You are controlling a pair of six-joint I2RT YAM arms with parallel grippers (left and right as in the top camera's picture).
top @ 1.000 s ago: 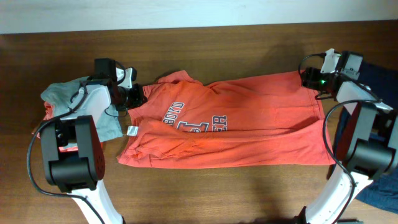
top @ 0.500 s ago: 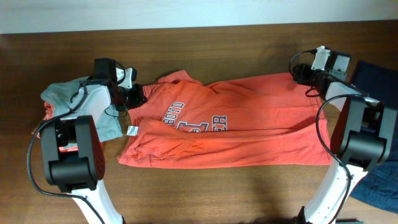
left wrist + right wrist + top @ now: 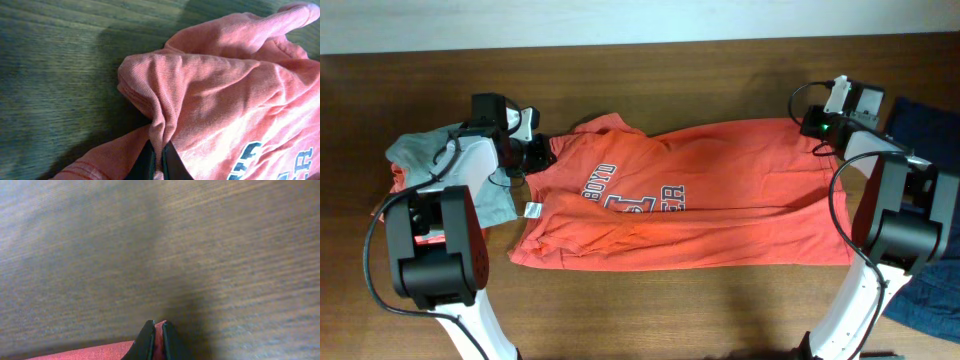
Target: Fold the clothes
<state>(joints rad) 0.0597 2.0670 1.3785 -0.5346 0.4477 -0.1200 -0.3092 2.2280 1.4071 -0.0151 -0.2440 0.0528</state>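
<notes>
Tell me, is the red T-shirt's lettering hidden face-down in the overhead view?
No, the lettering shows face-up on the coral-red T-shirt spread across the table.

A: Where's the lettered T-shirt [image 3: 720,210]?
B: Flat across the middle of the table [image 3: 670,70], neck end left, hem right.
A: Grippers?
B: Left gripper [image 3: 542,152] at its left end, right gripper [image 3: 810,125] at the far right corner, both touching cloth.
A: Rest?
B: Heap of clothes [image 3: 420,155] left of the left gripper; loose garment [image 3: 935,115] at the right edge — apart from the shirt.
</notes>
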